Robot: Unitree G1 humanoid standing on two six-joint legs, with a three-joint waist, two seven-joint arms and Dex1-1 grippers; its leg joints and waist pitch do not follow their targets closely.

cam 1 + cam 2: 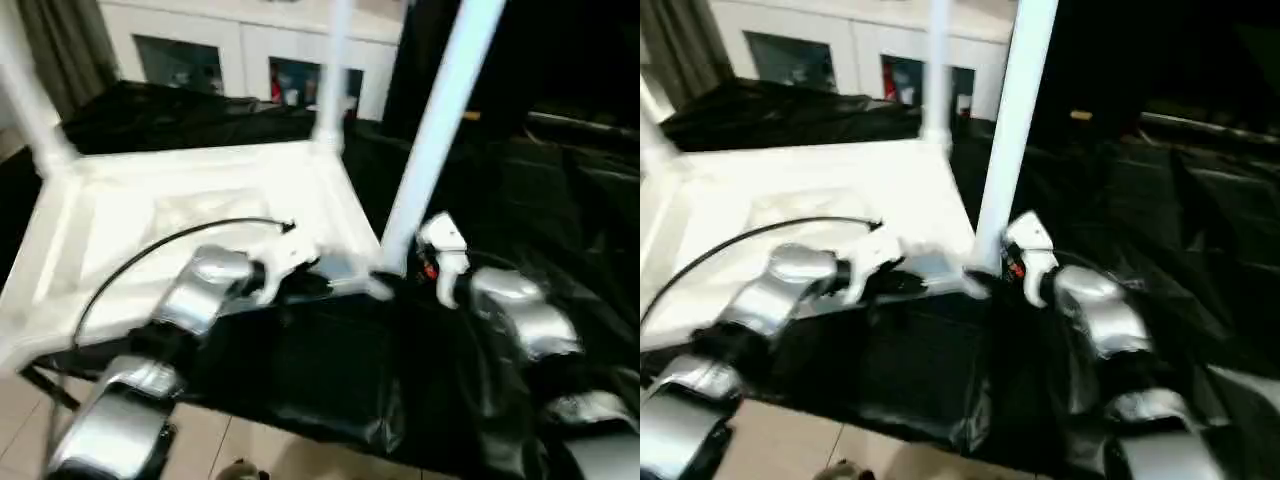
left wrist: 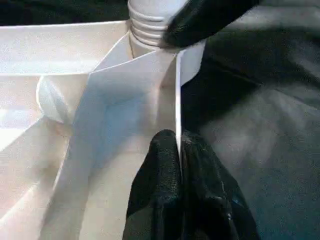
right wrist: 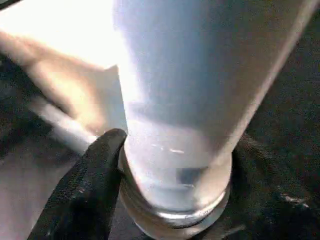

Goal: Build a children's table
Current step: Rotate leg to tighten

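The white table top (image 1: pixel 200 200) lies upside down on black cloth, its ribbed underside facing up. My left gripper (image 2: pixel 179 145) is shut on the thin rim (image 2: pixel 177 90) of the top, close to its near right corner. In that corner socket a long white leg (image 1: pixel 440 110) stands tilted to the right. My right gripper (image 1: pixel 398 266) is shut around this leg's base, with one black finger (image 3: pixel 95 185) pressed against the leg (image 3: pixel 180 100) just above its threaded end (image 2: pixel 147 22). Two more legs stand in the far right corner (image 1: pixel 335 70) and the far left corner (image 1: pixel 25 100).
Black cloth (image 1: pixel 330 370) covers the work surface and drapes over its front edge above a tiled floor. A white cabinet with glass doors (image 1: pixel 250 60) stands behind. A black cable (image 1: pixel 150 250) arcs over my left forearm. Dark covered furniture rises at the right.
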